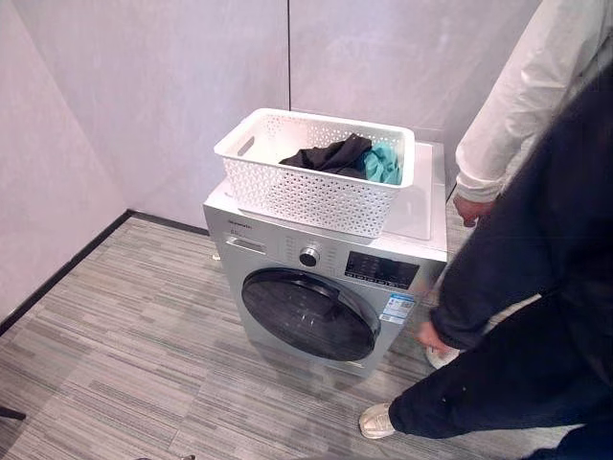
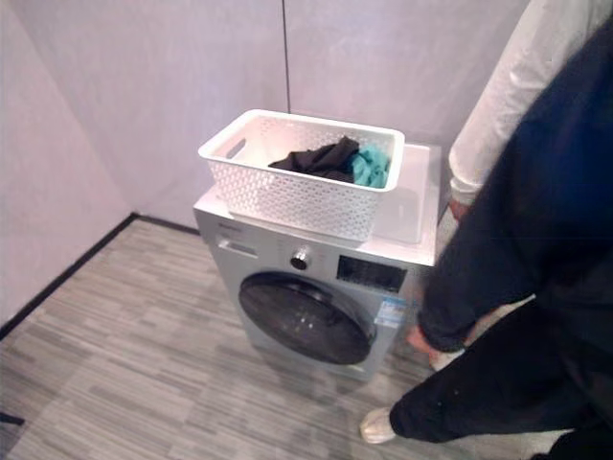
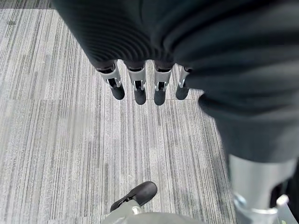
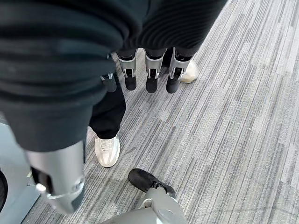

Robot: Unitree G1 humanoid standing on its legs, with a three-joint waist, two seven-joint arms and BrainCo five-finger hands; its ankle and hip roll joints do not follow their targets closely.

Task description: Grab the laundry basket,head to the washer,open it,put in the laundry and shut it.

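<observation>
**Basket not yet grabbed**

Both hands hang relaxed over the floor: left hand, right hand, nothing held. Clothes sit in the laundry basket atop the closed washer. A person stands beside it. Approach is needed next, then a two-handed grasp.

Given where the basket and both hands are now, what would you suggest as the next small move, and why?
Probably raise both hands toward the white laundry basket: it sits on the washer, door shut, while the left hand and right hand hang open over the floor, holding nothing.
</observation>
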